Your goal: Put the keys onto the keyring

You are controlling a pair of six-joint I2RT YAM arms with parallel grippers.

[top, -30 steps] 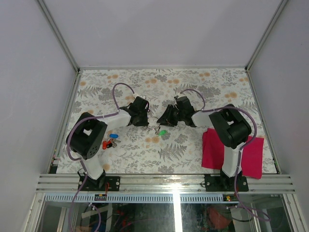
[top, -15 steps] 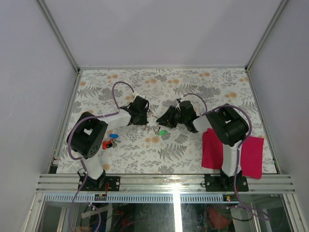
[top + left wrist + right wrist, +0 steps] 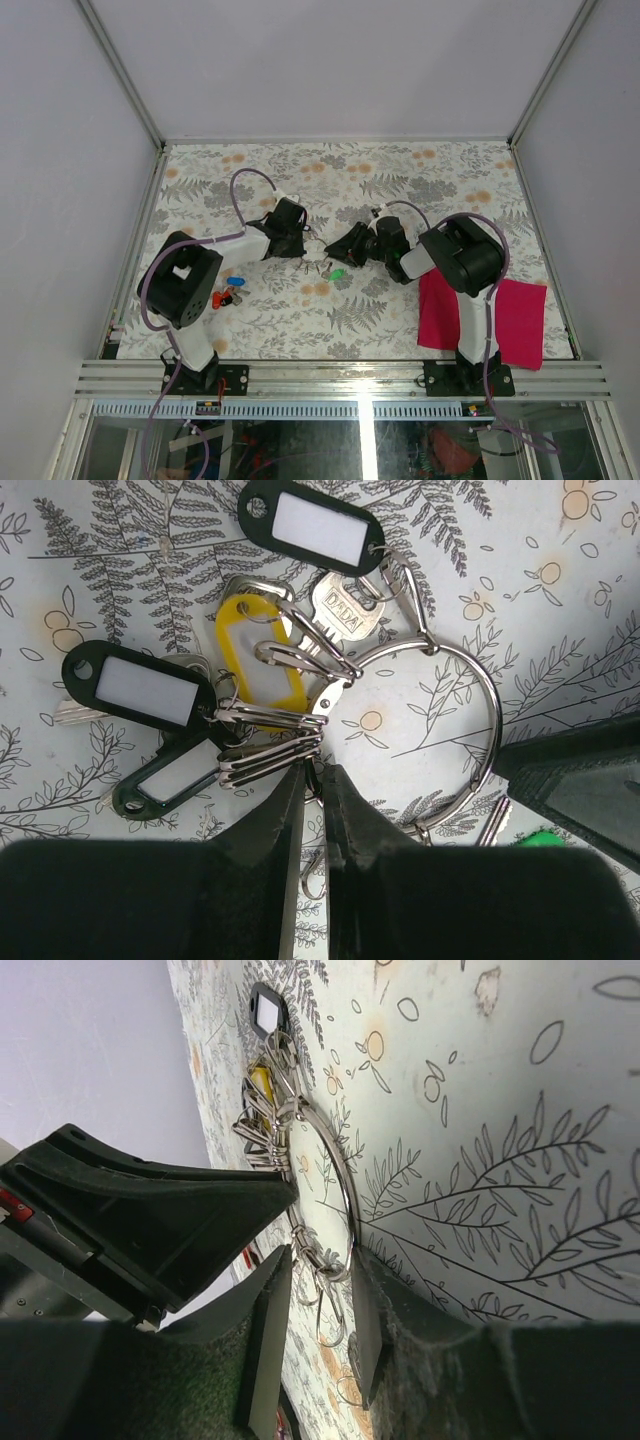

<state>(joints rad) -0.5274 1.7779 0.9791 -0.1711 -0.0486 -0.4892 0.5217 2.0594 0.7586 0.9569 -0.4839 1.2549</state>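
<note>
The keyring [image 3: 494, 715], a thin silvery wire loop carrying dark tags [image 3: 310, 525], lies between both pincers. The left gripper [image 3: 315, 768] is clenched nearly shut at its small rings [image 3: 268, 761]. The right gripper [image 3: 320, 1252] is released, astride the loop.

Keyring [image 3: 316, 263] lies mid-table [image 3: 400, 170], between the left gripper [image 3: 304, 250] on its left and the right gripper [image 3: 336, 256] on its right. One key [image 3: 337, 272] lies just front-right of the ring. Several more keys [image 3: 236, 281] sit well left, beside the left arm. Cloth [image 3: 515, 320] lies front right, partly under the right arm.
</note>
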